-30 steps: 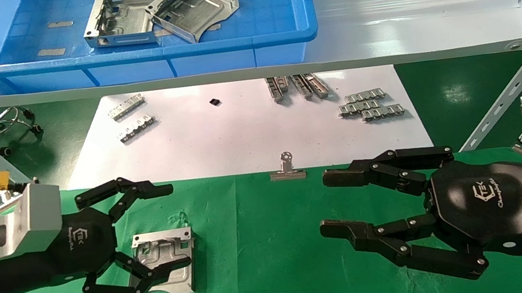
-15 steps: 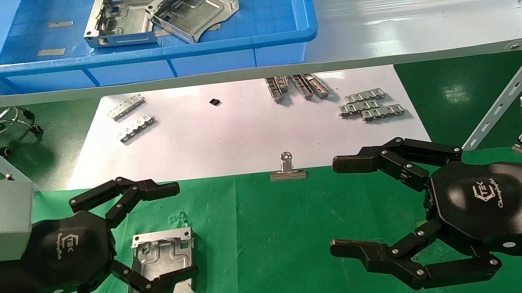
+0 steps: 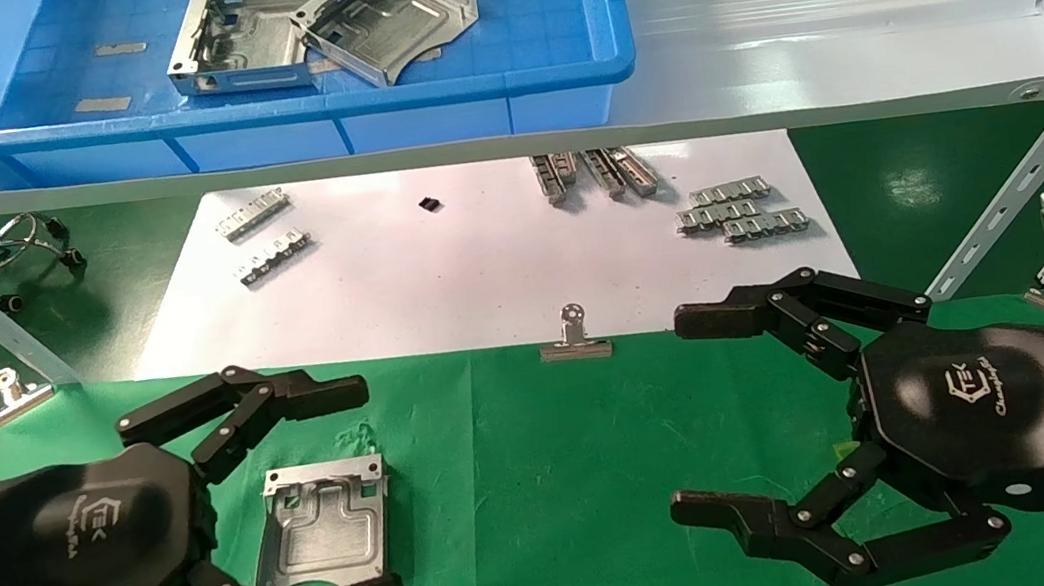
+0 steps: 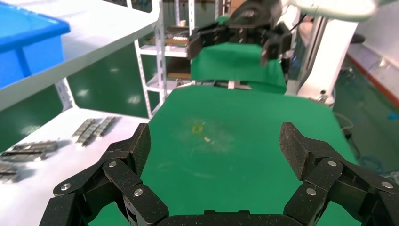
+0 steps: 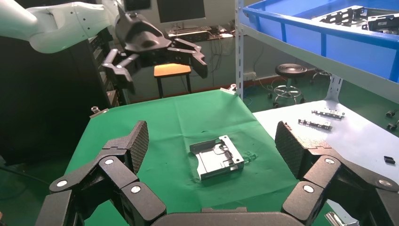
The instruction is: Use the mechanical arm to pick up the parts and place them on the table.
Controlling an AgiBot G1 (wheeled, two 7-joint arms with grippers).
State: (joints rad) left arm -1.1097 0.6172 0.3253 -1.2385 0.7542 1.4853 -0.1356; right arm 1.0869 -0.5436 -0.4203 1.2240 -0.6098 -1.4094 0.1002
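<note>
Bright green wrinkled table (image 3: pixel 548 491) nearest, one flat silvery part (image 3: pixel 323 526) lying on it toward the left. Left gripper (image 3: pixel 308 503) high over the cloth beside that part, fingers spread wide on either side, not touching. Right gripper (image 3: pixel 710 415) at matching height, well apart from the part, fingers likewise splayed, holding nothing. Small binder clip (image 3: pixel 574 336) at the cloth's far edge. Beyond, white sheet (image 3: pixel 439 274) with toothed strips (image 3: pixel 741 212). Farthest, grey shelf (image 3: pixel 828 11) carrying blue bin (image 3: pixel 554 77) with two more parts (image 3: pixel 321 27).
</note>
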